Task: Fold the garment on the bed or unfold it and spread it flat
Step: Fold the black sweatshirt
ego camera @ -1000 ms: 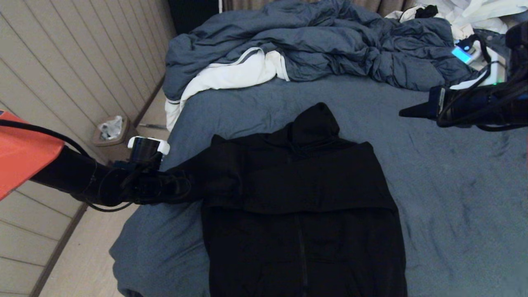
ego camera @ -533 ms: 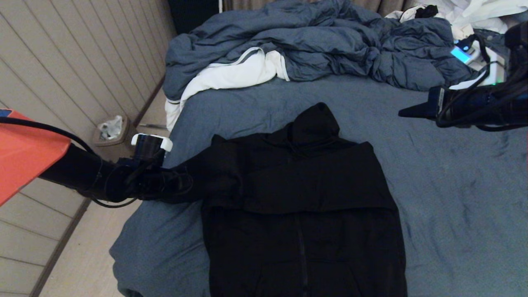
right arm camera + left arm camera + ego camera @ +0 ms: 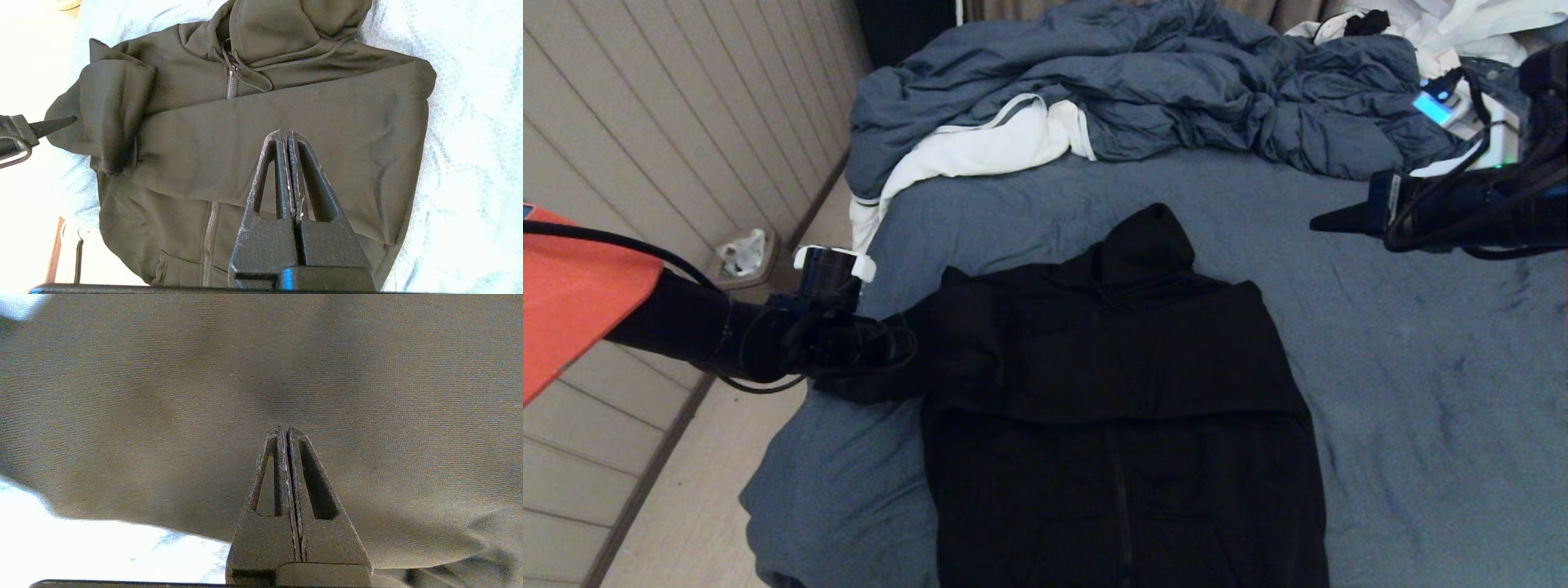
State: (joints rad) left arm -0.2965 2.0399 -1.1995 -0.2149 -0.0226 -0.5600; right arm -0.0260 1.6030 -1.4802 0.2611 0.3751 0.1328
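The hooded zip sweatshirt (image 3: 1123,408) lies on the bed (image 3: 1421,392) at lower centre of the head view, hood toward the top, one sleeve folded across its chest. The duvet (image 3: 1143,90) is heaped behind it along the top. The left gripper (image 3: 907,347) meets the sweatshirt's left edge; the right gripper (image 3: 1327,222) hangs at upper right, apart. A waste bin (image 3: 742,257) stands on the floor, left of the bed.
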